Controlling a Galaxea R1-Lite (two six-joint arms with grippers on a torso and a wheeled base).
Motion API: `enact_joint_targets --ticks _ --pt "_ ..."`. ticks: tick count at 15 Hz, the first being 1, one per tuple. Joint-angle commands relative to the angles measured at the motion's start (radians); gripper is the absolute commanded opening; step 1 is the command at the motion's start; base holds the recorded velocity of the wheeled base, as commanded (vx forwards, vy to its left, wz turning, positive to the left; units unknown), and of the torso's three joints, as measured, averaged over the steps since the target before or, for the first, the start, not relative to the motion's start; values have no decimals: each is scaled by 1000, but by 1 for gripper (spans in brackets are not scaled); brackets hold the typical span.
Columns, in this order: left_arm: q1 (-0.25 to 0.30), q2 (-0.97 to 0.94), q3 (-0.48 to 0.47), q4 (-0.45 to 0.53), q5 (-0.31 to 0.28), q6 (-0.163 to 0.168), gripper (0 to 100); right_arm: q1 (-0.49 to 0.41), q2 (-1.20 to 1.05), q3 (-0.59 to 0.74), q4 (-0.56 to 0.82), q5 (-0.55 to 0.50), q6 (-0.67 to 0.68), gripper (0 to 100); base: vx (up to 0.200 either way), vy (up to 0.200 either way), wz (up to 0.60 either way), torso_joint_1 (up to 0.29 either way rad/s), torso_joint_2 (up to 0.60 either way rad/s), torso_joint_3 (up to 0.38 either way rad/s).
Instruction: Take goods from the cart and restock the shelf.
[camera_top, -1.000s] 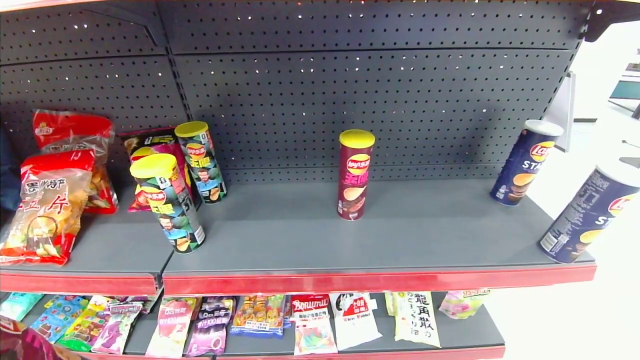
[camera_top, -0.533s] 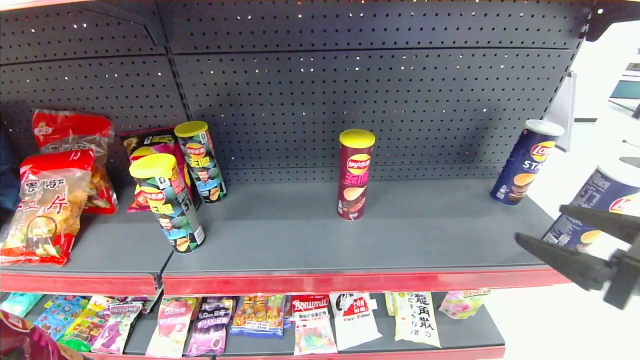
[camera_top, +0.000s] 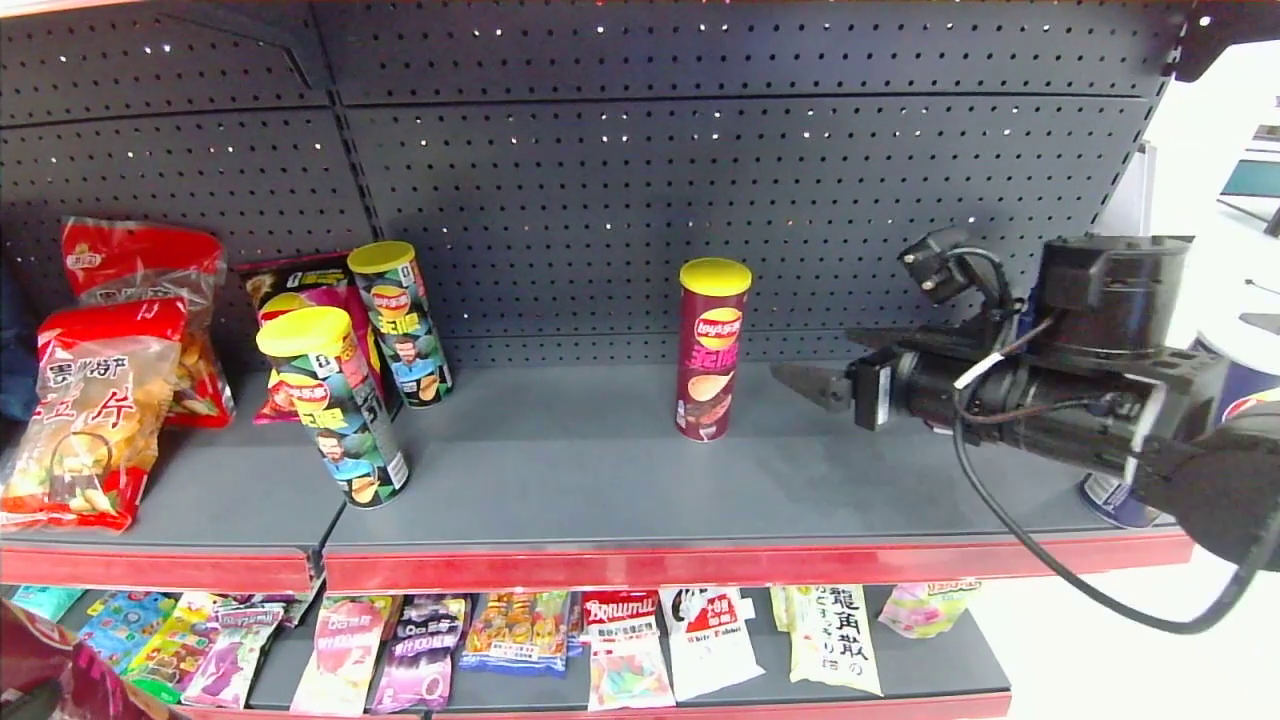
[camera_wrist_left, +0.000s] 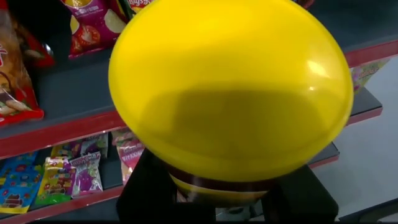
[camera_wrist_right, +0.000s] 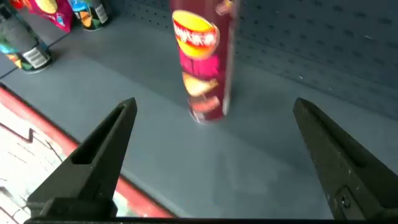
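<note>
A maroon chip can (camera_top: 712, 350) with a yellow lid stands upright mid-shelf on the grey shelf board (camera_top: 560, 470). My right gripper (camera_top: 820, 362) hovers just right of it, level with its lower half, open and holding nothing. The right wrist view has the same can (camera_wrist_right: 202, 68) ahead of the right gripper (camera_wrist_right: 214, 106), between the widely spread fingers (camera_wrist_right: 99, 149). In the left wrist view my left gripper (camera_wrist_left: 224, 199) is shut on a chip can whose yellow lid (camera_wrist_left: 230, 87) blocks most of the picture.
Two green yellow-lidded cans (camera_top: 330, 410) (camera_top: 400, 320) and red snack bags (camera_top: 90, 420) crowd the shelf's left end. A blue can (camera_top: 1240, 390) stands at the right edge, partly behind my right arm. Small snack packets (camera_top: 620, 650) line the lower shelf.
My right arm has come in from the right and swept left over the shelf to beside the maroon can, now covering the blue cans. Its gripper stays open.
</note>
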Motion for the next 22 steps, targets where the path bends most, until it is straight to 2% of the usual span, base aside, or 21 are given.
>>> enact_joint_targets --ticks 1,4,14,22 --pt "0 26 -4 -4 12 0 0 42 129 -82 -2 0 2 100 0 0 0 0 0 0" --pt "0 29 -6 -4 13 0 0 73 182 -135 -2 -3 5 100 0 0 0 0 0 0" --pt "0 31 -4 -3 26 0 0 51 303 -309 -4 -21 10 100 0 0 0 0 0 0" --pt "2 31 -4 -3 32 -1 0 56 356 -395 -2 -23 25 100 0 0 0 0 0 0"
